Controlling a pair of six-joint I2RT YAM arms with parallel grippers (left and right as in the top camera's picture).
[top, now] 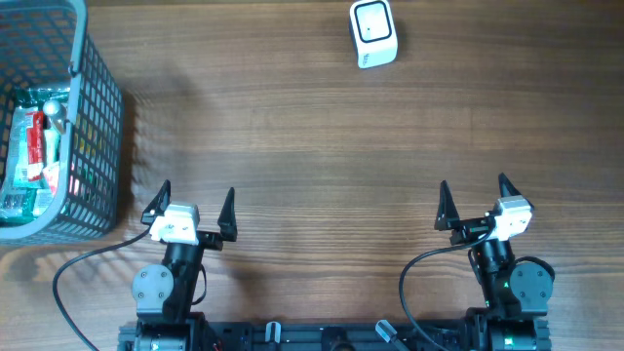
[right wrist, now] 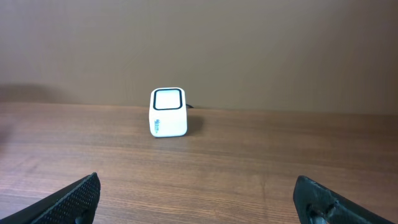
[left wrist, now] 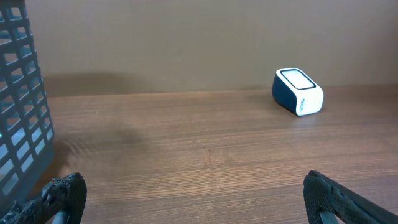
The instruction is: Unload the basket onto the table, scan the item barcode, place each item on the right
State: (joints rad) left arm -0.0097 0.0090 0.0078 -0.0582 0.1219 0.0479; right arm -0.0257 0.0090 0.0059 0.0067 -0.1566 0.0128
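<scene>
Wooden table | scanner far, window up for reading | items left in basket | left gripper, right gripper near, jaws wide, empty

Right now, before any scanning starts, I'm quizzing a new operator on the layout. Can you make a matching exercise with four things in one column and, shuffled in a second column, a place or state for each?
Column 1
1. basket
2. scanner
3. left gripper
4. right gripper

Column 2
A. white, alone near the far edge of the table
B. open and empty, on the basket's side
C. grey mesh, at the left edge, with packets inside
D. open and empty, on the side away from the basket

Pairs: 1-C, 2-A, 3-B, 4-D
</scene>
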